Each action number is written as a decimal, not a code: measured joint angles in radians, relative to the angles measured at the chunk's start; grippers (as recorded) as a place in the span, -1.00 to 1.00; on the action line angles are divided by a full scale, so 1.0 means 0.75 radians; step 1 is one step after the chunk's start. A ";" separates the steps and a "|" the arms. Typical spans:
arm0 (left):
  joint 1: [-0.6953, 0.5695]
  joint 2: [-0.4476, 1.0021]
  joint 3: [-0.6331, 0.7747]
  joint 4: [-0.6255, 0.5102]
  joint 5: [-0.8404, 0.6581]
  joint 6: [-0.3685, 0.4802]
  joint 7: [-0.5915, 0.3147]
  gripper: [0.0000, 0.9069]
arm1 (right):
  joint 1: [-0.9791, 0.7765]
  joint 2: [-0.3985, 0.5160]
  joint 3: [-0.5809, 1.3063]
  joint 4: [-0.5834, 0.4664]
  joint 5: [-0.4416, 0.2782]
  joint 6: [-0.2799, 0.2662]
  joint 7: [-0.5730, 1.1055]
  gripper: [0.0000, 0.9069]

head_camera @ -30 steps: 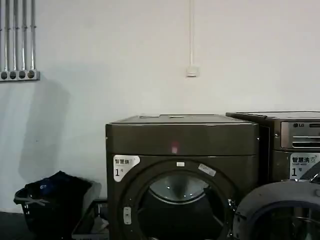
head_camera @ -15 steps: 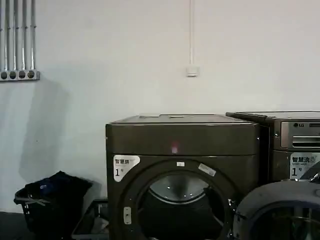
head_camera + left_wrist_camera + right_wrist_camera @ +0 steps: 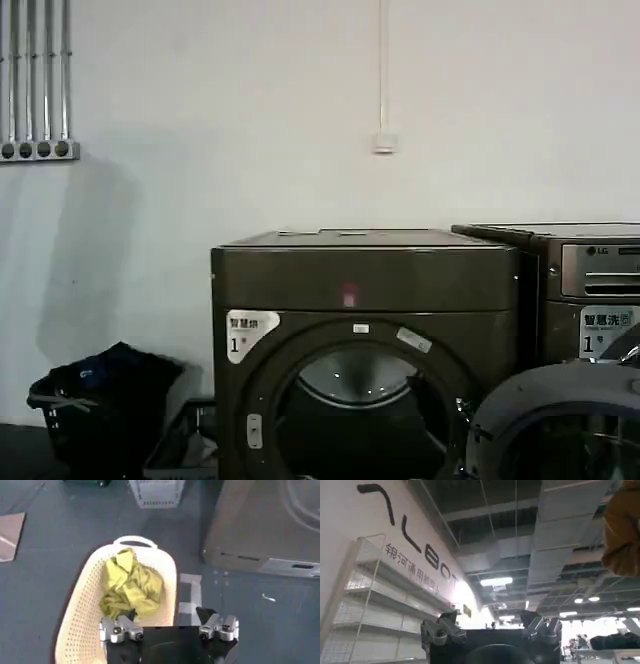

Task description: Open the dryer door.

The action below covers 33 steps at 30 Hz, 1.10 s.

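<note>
The dryer [image 3: 365, 340] stands centre in the head view with its round mouth exposed and the drum visible inside; the door [image 3: 555, 420] is swung out to the right, its dark grey back showing low in front of the LG machine [image 3: 590, 290]; by my reading the opening is done or nearly so.

The left gripper [image 3: 169, 629] hangs over a cream basket [image 3: 75, 625] of yellow cloth [image 3: 130, 585] on the floor, jaws spread wide and holding nothing, with a machine's lower corner just beyond; the right gripper [image 3: 490, 630] points up at the ceiling, jaws likewise wide and empty.

The risks I judge from here: the door sits close to the LG machine, so a further push could knock it against that front; the left arm, if it drops or swings toward the dryer, could catch the basket rim and tip it; the right arm, aimed away from the work, would have to sweep far to rejoin it, and a blind sweep might strike the open door.
</note>
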 joint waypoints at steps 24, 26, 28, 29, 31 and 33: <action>-0.011 -0.010 0.026 0.035 -0.013 0.000 0.002 1.00 | 0.003 -0.003 0.006 0.003 -0.010 -0.003 0.005 1.00; -0.011 -0.009 0.026 0.034 -0.026 0.000 0.002 1.00 | 0.001 -0.003 0.011 -0.001 -0.012 -0.003 0.005 1.00; -0.011 -0.008 0.026 0.031 -0.041 0.000 0.001 1.00 | -0.001 -0.004 0.014 -0.005 -0.016 -0.003 0.005 1.00; -0.011 -0.008 0.026 0.030 -0.043 0.000 0.001 1.00 | -0.001 -0.004 0.015 -0.007 -0.019 -0.003 0.005 1.00; -0.013 -0.008 0.026 0.029 -0.049 0.000 0.001 1.00 | -0.002 -0.004 0.015 -0.011 -0.025 -0.003 0.005 1.00; -0.013 -0.008 0.026 0.029 -0.049 0.000 0.001 1.00 | -0.004 -0.004 0.016 -0.012 -0.027 -0.003 0.005 1.00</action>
